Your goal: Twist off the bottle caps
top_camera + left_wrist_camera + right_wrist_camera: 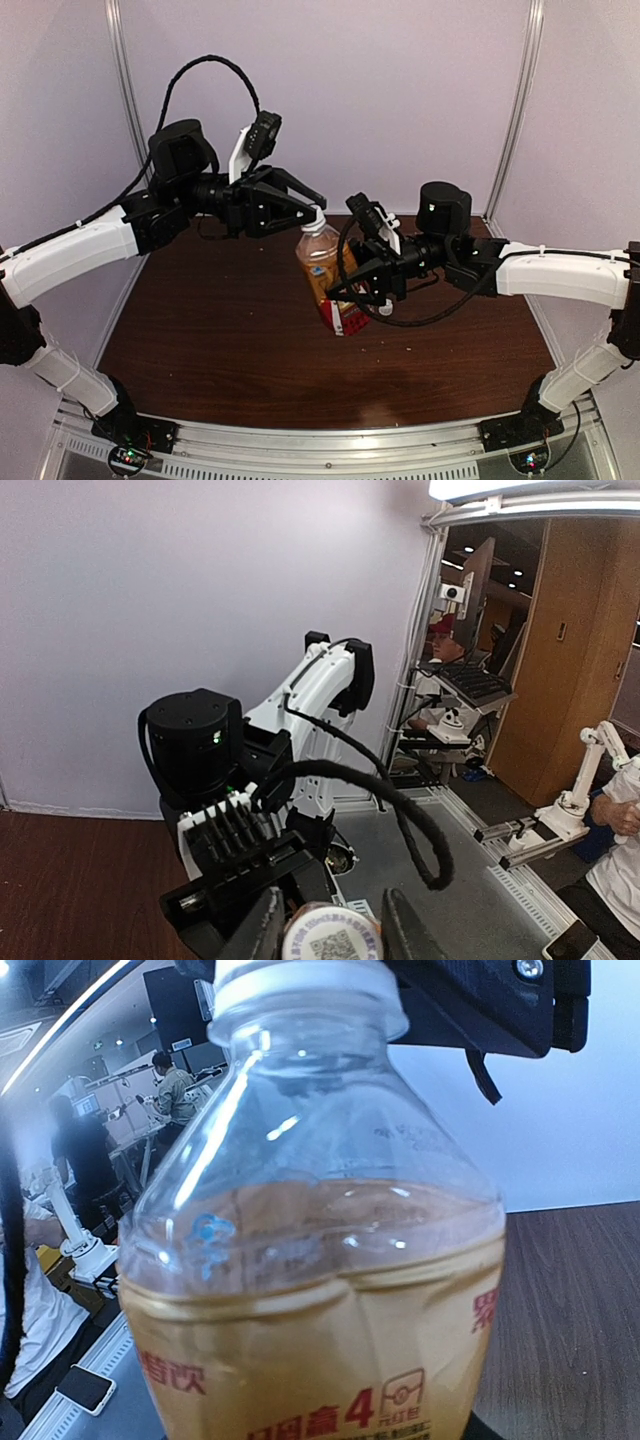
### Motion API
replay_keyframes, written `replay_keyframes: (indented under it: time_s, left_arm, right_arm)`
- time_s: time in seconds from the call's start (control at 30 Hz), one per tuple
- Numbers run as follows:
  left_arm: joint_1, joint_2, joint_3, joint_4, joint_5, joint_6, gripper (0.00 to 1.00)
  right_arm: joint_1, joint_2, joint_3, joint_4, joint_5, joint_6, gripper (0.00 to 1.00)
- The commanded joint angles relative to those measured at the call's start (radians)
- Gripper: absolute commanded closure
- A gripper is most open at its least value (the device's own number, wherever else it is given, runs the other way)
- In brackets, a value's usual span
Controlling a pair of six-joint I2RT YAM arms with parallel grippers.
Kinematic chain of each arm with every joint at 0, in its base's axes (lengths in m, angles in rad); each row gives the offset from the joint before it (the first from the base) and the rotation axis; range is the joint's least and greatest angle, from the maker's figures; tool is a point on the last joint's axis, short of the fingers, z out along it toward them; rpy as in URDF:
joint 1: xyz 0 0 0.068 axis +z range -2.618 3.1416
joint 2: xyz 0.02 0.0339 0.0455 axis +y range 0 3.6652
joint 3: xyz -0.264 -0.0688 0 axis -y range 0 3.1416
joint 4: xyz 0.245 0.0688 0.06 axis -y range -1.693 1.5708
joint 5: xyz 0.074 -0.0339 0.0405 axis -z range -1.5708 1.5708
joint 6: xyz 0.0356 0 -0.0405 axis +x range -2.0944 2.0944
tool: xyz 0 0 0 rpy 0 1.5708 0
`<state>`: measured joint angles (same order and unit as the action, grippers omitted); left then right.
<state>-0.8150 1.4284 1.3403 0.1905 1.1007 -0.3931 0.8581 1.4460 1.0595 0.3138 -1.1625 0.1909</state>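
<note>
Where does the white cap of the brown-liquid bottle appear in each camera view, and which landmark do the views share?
Top external: white cap just above centre, on top of the bottle.
Left wrist: bottom centre, between the fingers.
Right wrist: top edge, left of centre.
Shared landmark: the brown table.

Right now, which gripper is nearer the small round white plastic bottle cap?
Left. The left gripper clamps the cap itself; the right gripper holds the amber-liquid bottle lower down.

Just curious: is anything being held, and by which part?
The amber-drink bottle: right end effector clamps its labelled body, left end effector pinches its white cap.
</note>
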Motion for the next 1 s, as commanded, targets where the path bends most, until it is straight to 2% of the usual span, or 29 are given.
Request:
replay_keyframes:
  time_s: [0.0,0.2,0.27,0.37,0.43,0.63,0.7,0.77,0.97]
  left_arm:
    - [0.005,0.000,-0.015,0.042,0.020,-0.003,0.69]
    - [0.005,-0.008,-0.018,-0.004,-0.011,0.028,0.75]
    - [0.005,-0.014,-0.019,-0.016,-0.042,0.031,0.82]
    - [0.004,-0.029,-0.019,-0.053,-0.132,0.031,0.97]
    - [0.000,-0.044,-0.021,-0.088,-0.246,0.025,1.00]
    - [-0.039,-0.079,-0.001,-0.270,-0.737,-0.078,1.00]
    - [-0.052,-0.084,0.010,-0.310,-0.838,-0.108,1.00]
    - [-0.063,-0.089,0.012,-0.314,-0.885,-0.115,0.99]
    - [-0.064,-0.119,-0.017,-0.241,-0.861,-0.084,0.75]
  right_arm:
    - [0.002,-0.019,-0.010,0.026,0.003,0.008,0.56]
    - [0.001,-0.029,-0.009,0.011,0.039,0.000,0.56]
    - [0.001,-0.034,-0.007,-0.008,0.077,-0.013,0.56]
    - [-0.001,-0.040,0.005,-0.078,0.171,-0.045,0.56]
    - [-0.001,-0.041,0.016,-0.129,0.260,-0.070,0.56]
    - [-0.001,-0.040,0.026,-0.181,0.479,-0.088,0.56]
    - [-0.001,-0.041,0.028,-0.188,0.520,-0.089,0.56]
    - [-0.001,-0.041,0.027,-0.192,0.535,-0.092,0.56]
    - [-0.001,-0.041,0.020,-0.197,0.533,-0.097,0.56]
